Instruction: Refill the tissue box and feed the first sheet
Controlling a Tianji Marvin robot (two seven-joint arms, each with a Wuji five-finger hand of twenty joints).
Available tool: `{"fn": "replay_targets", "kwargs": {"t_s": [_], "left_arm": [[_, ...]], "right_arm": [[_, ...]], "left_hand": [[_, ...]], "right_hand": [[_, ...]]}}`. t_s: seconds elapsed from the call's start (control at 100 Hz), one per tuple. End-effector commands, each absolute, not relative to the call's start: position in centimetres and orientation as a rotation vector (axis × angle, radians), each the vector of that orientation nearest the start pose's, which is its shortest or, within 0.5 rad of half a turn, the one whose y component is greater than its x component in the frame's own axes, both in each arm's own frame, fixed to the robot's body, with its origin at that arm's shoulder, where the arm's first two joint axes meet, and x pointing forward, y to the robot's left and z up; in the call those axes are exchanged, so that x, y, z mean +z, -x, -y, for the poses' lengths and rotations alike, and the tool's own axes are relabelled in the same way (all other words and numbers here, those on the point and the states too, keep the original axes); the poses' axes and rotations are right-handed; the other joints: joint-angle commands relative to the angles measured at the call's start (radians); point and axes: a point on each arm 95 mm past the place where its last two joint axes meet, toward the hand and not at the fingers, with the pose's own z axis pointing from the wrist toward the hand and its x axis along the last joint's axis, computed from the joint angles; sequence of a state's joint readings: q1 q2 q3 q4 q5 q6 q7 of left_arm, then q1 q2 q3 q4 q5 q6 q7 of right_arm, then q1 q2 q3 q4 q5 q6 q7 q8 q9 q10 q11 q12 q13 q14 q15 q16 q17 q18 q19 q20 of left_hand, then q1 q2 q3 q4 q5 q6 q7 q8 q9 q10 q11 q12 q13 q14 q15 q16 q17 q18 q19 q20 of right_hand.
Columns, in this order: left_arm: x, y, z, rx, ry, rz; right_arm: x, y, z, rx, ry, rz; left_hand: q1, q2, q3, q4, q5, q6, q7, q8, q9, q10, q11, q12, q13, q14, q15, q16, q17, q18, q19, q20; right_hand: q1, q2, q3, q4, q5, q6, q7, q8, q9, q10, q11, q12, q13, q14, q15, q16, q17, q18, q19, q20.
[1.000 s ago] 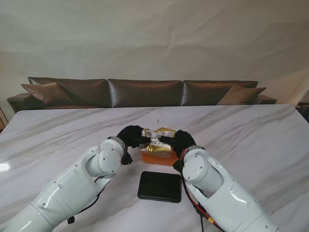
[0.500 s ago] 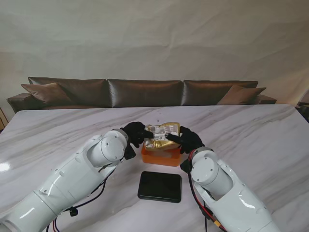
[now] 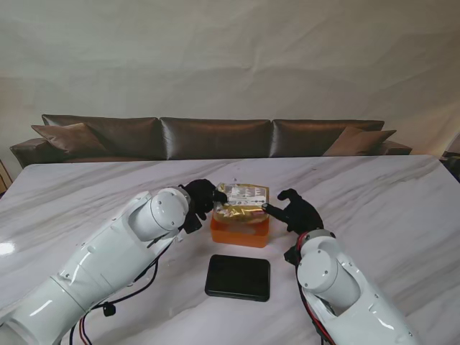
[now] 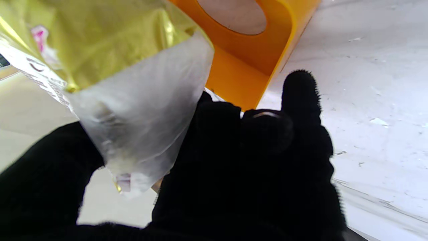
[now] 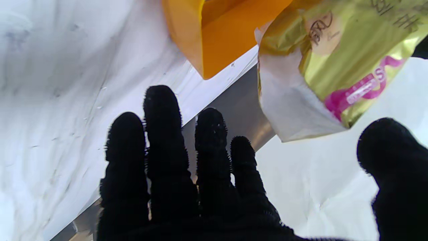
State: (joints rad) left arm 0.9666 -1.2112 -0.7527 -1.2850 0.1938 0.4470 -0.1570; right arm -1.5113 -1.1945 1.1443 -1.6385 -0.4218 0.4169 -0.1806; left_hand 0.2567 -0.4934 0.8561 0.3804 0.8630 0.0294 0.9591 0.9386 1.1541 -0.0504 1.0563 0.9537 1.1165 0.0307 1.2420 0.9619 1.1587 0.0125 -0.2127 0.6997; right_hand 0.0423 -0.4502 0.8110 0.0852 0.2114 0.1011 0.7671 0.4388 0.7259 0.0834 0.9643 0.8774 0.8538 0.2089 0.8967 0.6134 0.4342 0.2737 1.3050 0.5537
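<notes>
An orange tissue box (image 3: 239, 232) stands mid-table, its inside and an oval hole visible in the left wrist view (image 4: 247, 50). A gold and clear tissue pack (image 3: 243, 198) is held just over the box top. My left hand (image 3: 200, 200) is shut on the pack's left end (image 4: 133, 110), thumb and fingers pinching the clear plastic. My right hand (image 3: 296, 211) is open, fingers spread, a short way right of the pack's other end (image 5: 321, 67) and not touching it. The orange box (image 5: 217, 36) shows beyond those fingers (image 5: 160, 134).
A flat black lid-like panel (image 3: 238, 277) lies on the marble table (image 3: 388, 201) just nearer to me than the box. A dark leather sofa (image 3: 215, 136) runs along the table's far edge.
My right hand has let go of the pack's right end and drawn off to the right, fingers spread. The left hand still holds the pack, now slightly higher over the box.
</notes>
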Motion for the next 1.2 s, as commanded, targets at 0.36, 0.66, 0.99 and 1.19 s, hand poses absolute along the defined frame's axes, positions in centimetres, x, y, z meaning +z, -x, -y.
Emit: {"fn": "replay_targets", "kwargs": {"t_s": [0.36,0.66,0.99,1.19], "left_arm": [[-29.7,-52.0,10.9,-1.377,2.047,-1.466],[-30.4,-52.1,11.5,-1.347,2.048,-1.450],[-30.9,-52.3,11.7,-1.326,2.038,-1.472],[-31.0,-52.6,12.0,-1.341,2.042,-1.467]], "right_arm": [[-33.4,-36.6,-1.5,1.554,-1.790,-0.878],[-33.7,-35.2,-1.3,1.584,-1.772,-0.893],[-33.8,-35.0,-1.3,1.600,-1.782,-0.876],[-33.8,-34.8,-1.3,1.598,-1.782,-0.884]], "left_hand": [[0.086,0.089,0.110,0.123,0.062,-0.211,0.162,0.063,0.014,-0.024,-0.014,-0.014,0.147,0.112,0.092,-0.014,-0.027,-0.440,2.307,0.014],[0.125,0.078,0.041,0.030,0.045,-0.162,0.164,-0.118,0.007,0.041,-0.024,-0.068,0.148,0.151,0.091,-0.044,-0.027,-0.439,2.307,0.014],[0.097,0.121,-0.107,-0.020,0.006,-0.069,0.077,-0.367,-0.046,0.076,-0.040,-0.106,0.145,0.165,0.073,-0.038,-0.031,-0.448,2.298,-0.017],[0.077,0.132,-0.223,-0.060,-0.024,-0.042,0.057,-0.346,-0.078,0.061,-0.029,-0.106,0.144,0.114,0.061,-0.025,-0.032,-0.482,2.277,-0.023]], "right_hand": [[-0.045,-0.006,0.004,0.009,-0.001,-0.006,0.026,-0.014,0.012,-0.030,0.033,0.008,-0.011,0.008,-0.004,0.009,-0.007,-0.015,-0.009,0.029],[-0.052,-0.010,0.023,0.006,0.015,-0.006,0.026,-0.015,0.024,-0.030,0.031,0.010,-0.009,0.007,-0.007,0.007,-0.007,-0.015,-0.010,0.031],[-0.049,-0.011,0.025,0.002,0.031,-0.002,0.026,-0.015,0.037,-0.026,0.033,0.015,0.007,0.007,-0.016,0.003,0.006,-0.016,-0.013,0.029],[-0.050,-0.010,0.025,0.001,0.032,0.000,0.025,-0.016,0.039,-0.029,0.034,0.017,0.010,0.007,-0.018,0.003,0.009,-0.015,-0.014,0.029]]}}
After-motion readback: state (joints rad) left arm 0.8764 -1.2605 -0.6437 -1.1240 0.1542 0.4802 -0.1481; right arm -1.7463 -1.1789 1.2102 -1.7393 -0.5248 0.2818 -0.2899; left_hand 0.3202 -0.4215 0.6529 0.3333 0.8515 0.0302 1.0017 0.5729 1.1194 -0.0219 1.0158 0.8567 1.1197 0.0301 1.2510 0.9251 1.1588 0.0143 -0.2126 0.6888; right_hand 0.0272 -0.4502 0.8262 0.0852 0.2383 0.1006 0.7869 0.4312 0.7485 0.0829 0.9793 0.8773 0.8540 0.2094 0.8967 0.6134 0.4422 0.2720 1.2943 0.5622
